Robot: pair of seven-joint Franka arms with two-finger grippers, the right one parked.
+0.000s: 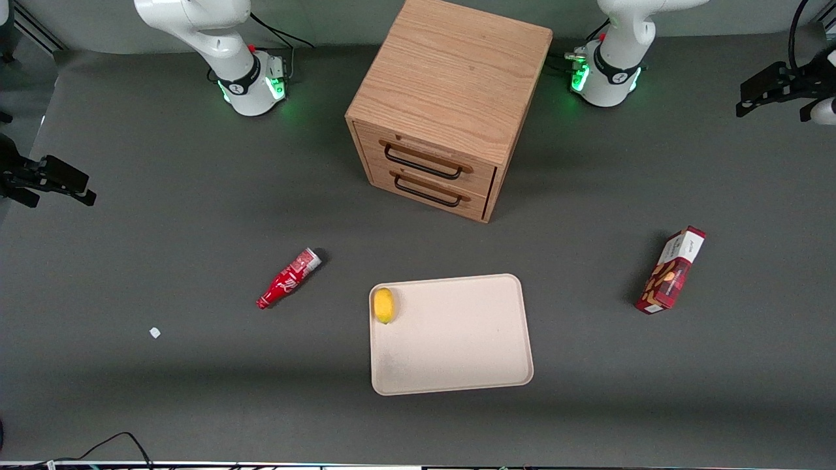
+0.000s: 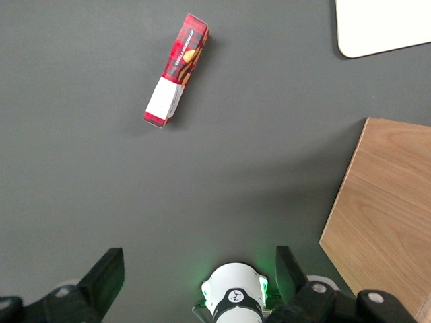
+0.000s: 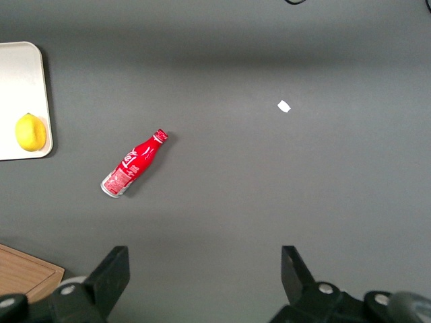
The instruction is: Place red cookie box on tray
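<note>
We are holding our gripper (image 2: 195, 282) high over bare table, fingers (image 2: 108, 276) spread apart and holding nothing. The box (image 1: 671, 270) is lying flat toward our working end, well apart from the tray (image 1: 457, 339); its lettering is unreadable

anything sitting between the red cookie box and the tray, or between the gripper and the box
Nothing visible does. The red cookie box lies on bare table toward the working arm's end, with open mat between it and the tray. The lemon sits at the tray's edge farthest from the box. The gripper hangs open above the mat, nothing between it and the box.
</note>
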